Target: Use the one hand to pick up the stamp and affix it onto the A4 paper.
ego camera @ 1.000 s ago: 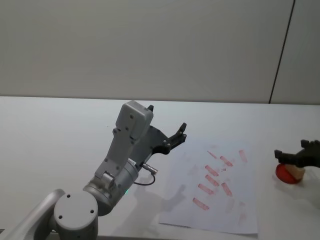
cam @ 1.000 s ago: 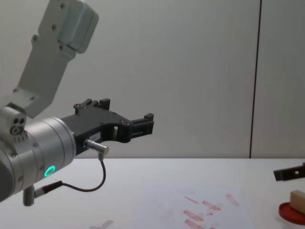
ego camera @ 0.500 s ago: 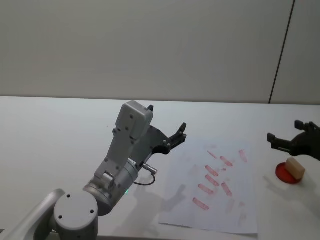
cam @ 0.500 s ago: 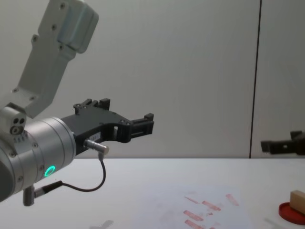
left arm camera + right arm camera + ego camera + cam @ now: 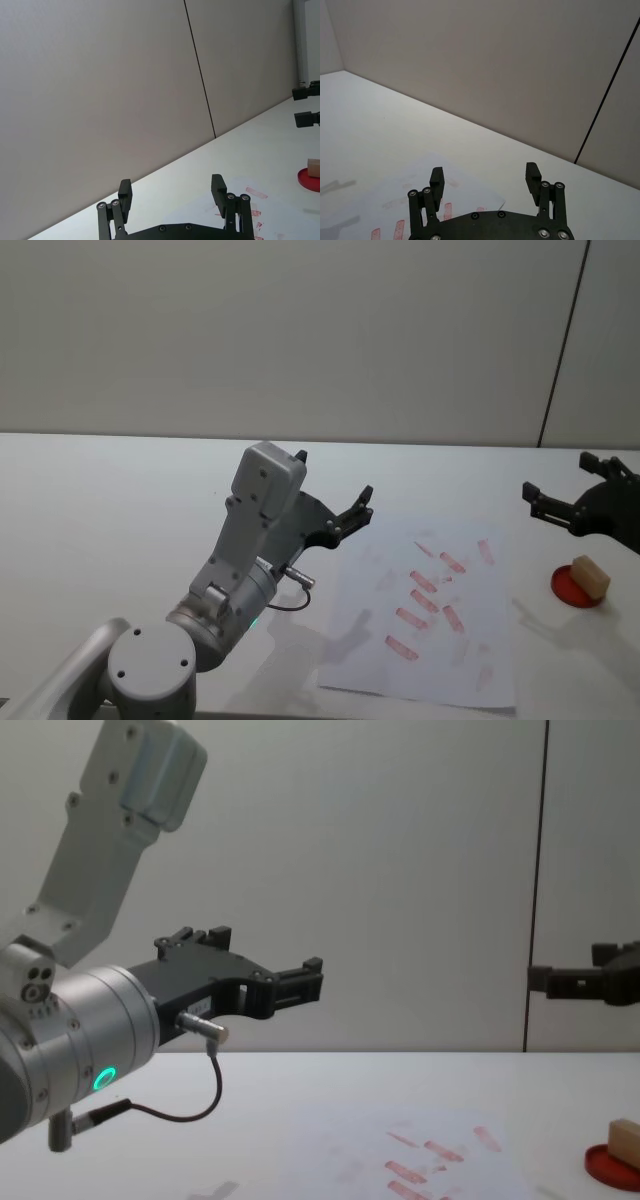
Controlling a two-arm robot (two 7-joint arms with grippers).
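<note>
Right gripper (image 5: 565, 502), fingers apart and empty, hangs above the table's right side; the stamp (image 5: 590, 576) rests on the red ink pad (image 5: 574, 592) just nearer, below it, right of the paper (image 5: 440, 640). Left gripper (image 5: 335, 510) parked, open.

**Colours and patterns on the table**

The small pale tan wooden stamp block (image 5: 590, 577) sits on a flat, round red ink pad (image 5: 573, 587). The white A4 paper sheet (image 5: 425, 618) carries scattered red-pink rectangular marks, some strong and some faint. The white table top (image 5: 110, 520) nearly matches the sheet. The black left gripper (image 5: 356, 510) ends a silver-grey arm with a green glowing ring (image 5: 104, 1078). The right gripper (image 5: 568, 496) is black too. The wall (image 5: 300, 330) is plain beige-grey, crossed by one thin dark line.
</note>
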